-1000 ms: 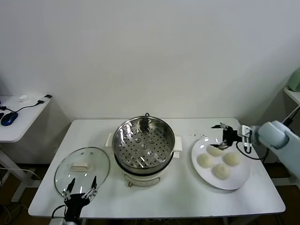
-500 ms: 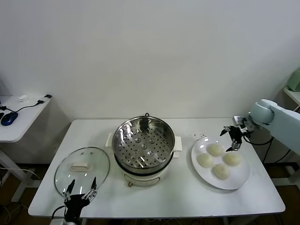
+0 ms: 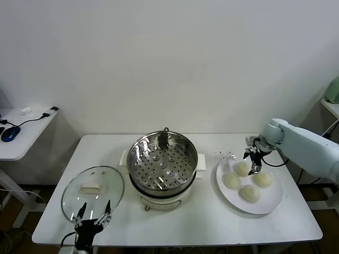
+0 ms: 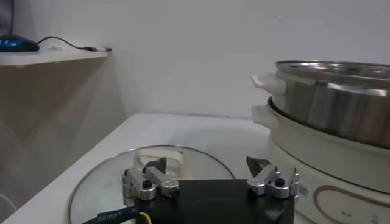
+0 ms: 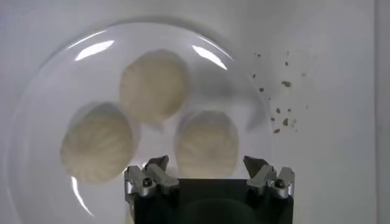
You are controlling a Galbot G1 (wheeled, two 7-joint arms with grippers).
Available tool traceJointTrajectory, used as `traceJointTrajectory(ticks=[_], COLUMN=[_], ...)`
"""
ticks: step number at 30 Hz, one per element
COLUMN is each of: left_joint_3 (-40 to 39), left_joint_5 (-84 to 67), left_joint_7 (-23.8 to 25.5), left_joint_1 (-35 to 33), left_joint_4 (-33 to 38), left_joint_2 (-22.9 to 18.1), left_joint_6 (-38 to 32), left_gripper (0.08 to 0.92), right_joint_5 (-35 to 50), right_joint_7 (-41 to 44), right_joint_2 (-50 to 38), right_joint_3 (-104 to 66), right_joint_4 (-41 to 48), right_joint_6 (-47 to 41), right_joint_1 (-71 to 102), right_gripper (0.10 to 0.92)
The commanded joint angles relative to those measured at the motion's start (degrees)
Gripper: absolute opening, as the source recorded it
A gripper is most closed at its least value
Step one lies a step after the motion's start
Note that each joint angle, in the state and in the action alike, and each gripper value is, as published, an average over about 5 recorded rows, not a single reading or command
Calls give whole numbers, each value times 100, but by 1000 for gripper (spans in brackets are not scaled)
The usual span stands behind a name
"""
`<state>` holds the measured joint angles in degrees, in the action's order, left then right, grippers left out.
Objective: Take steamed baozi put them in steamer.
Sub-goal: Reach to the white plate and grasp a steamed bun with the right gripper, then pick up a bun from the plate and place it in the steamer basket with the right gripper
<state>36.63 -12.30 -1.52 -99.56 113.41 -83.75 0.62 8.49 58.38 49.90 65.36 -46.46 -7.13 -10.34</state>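
Observation:
Four cream-white baozi lie on a flat white plate [image 3: 267, 203] at the table's right: the back one [image 3: 242, 169], one to its right [image 3: 261, 179], a left one [image 3: 231, 181] and a front one [image 3: 250, 193]. My right gripper [image 3: 253, 160] is open and hovers just above the back baozi; in the right wrist view that bun [image 5: 206, 143] lies between the open fingers [image 5: 206, 170], with two others [image 5: 153, 84] [image 5: 97, 148] beyond. The steel steamer [image 3: 162, 165] stands empty at the table's middle. My left gripper [image 3: 91, 218] is open and idle at the front left edge.
The round glass lid [image 3: 92, 190] with a white handle lies flat left of the steamer, just behind the left gripper [image 4: 208, 176]. Dark crumbs [image 3: 225, 154] dot the table behind the plate. A side desk [image 3: 21, 127] with a blue mouse stands far left.
My right gripper swung out to the right, then came back left and down over the back baozi on the plate. The buns, steamer and left arm have not moved.

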Motion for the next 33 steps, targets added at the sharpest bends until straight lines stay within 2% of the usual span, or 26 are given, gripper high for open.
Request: traceJointTrajectory(ticks=[1,6,12,15,22,27,33], left_joint_3=[-9,-32,-42,-43,-31,-49,-106], left_joint_5=[8,44,72,89,111,120,161], left_joint_7=[0,-5,-13,-17,-27,-38,-45], left_joint_1=[7,20,-2,-12,-66,-98,-102], left_joint_4=[-5,-9,12,32,136,207,242], left_joint_2=[-4,-6,-15,-29,-51,-31,-64], left_joint_6=[3,5,1,-2,-1,-22,-20], left_gripper=[823,823,823,823,823,823,823], right_joint_5=[-31,20,70,140,958,1806,2253], right_joint_7=[-93,-96,-20,12,175,378,365], right_joint_2=[285,289,183,107,-29,553,1693], right_joint_3=[-208,-283,-211,-87,1334,2403,2247], right_joint_4=[403,383,194,4,-981,-1904,-2899], right_joint_6=[-144,-206,-314,-359,-274,296,1101], right_joint_1=[220,266,173,-3,-1942,-3994,-4773], right_gripper=[823,803,661,622,603,602,602])
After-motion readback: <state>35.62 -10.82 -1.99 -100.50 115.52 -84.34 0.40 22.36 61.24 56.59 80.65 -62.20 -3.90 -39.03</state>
